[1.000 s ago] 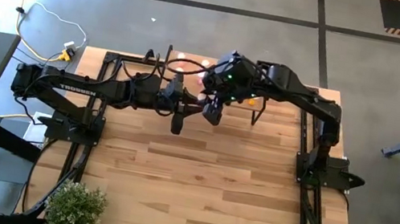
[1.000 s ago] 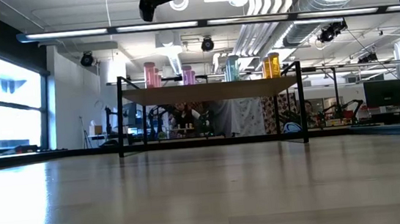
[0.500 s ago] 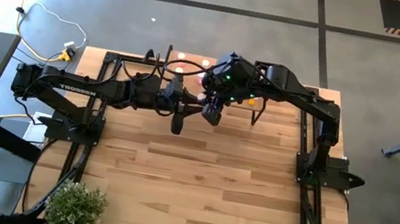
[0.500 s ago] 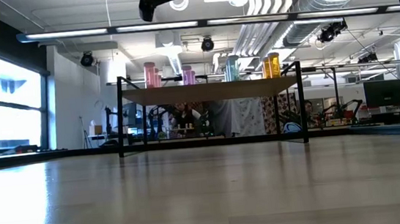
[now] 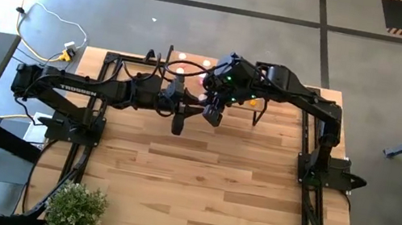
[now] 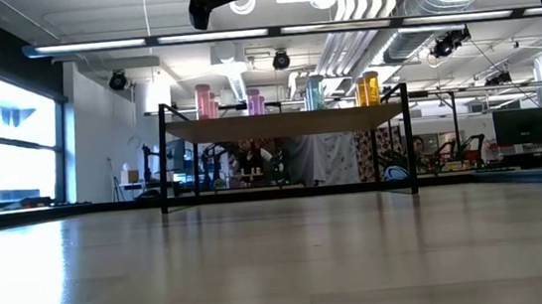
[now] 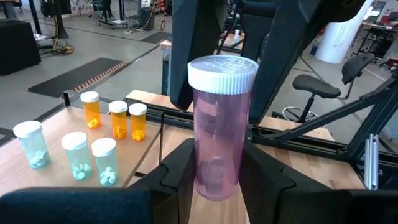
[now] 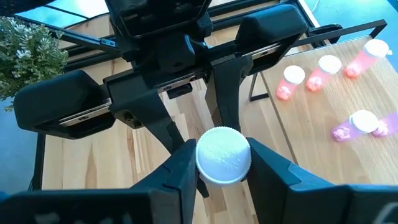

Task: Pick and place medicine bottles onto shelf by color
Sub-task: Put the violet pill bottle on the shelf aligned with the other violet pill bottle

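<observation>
I see the purple bottle (image 7: 216, 130) upright, pinched by both my left gripper (image 7: 217, 180) and right gripper (image 8: 222, 163).

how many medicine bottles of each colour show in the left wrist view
orange medicine bottles: 3
teal medicine bottles: 3
purple medicine bottle: 1
total: 7
</observation>
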